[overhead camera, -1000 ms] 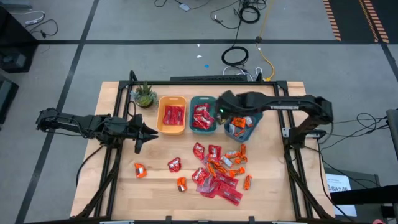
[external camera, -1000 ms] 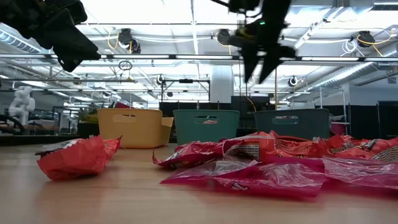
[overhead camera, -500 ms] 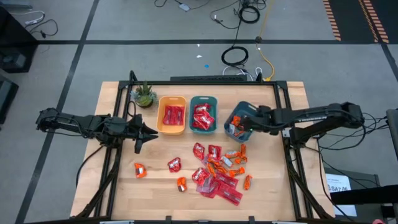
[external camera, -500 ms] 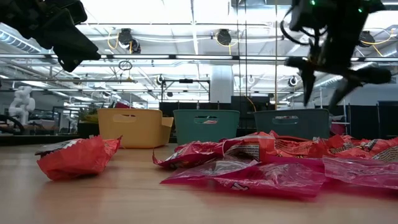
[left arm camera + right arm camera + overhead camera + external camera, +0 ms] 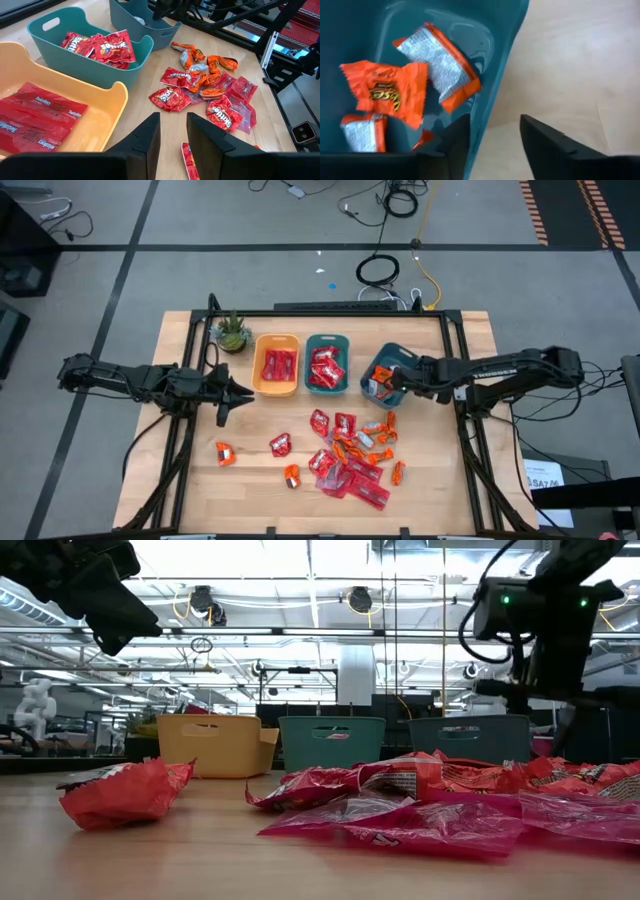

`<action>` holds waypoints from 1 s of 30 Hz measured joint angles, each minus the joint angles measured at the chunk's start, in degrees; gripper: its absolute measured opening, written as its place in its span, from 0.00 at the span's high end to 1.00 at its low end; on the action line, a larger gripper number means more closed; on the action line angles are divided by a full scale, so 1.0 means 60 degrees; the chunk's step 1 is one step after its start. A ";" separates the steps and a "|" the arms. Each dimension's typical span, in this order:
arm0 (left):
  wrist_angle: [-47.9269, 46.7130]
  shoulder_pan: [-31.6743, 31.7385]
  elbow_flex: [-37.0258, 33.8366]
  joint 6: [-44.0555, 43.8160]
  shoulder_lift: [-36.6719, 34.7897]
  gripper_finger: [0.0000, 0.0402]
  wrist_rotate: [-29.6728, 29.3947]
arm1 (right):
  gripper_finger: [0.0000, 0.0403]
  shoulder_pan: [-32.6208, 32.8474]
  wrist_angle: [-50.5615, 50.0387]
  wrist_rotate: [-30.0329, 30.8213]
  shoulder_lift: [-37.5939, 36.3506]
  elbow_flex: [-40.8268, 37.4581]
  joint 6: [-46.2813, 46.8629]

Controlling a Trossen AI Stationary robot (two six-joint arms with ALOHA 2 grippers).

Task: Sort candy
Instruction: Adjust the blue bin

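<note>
Loose candy (image 5: 350,450) lies in a heap on the wooden table, right of its middle and near the front, with single pieces (image 5: 224,453) farther left. The yellow bin (image 5: 277,365) and the teal bin (image 5: 326,365) hold red packets. My right gripper (image 5: 492,145) hangs open, pointing down over the dark teal bin (image 5: 385,383). One finger stands inside the bin's wall (image 5: 507,75) and one outside. Orange pieces (image 5: 385,92) lie in that bin. My left gripper (image 5: 236,392) waits open left of the yellow bin, above the table.
A small potted plant (image 5: 232,332) stands at the far left corner, beside the yellow bin. The three bins stand in a row along the far side. Bare wood lies between the left gripper and the heap. Black frame rails run along both table sides.
My right gripper has drawn back from between the teal bins toward the table's right edge and sunk down over the dark teal bin, rolling its wrist on the way. The left arm and the candy on the table have kept still.
</note>
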 joint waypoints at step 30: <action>0.0041 -0.0002 0.0000 -0.0018 0.0000 0.74 -0.0373 | 1.00 -0.4226 0.3588 -0.1034 0.0139 -0.0352 -0.6998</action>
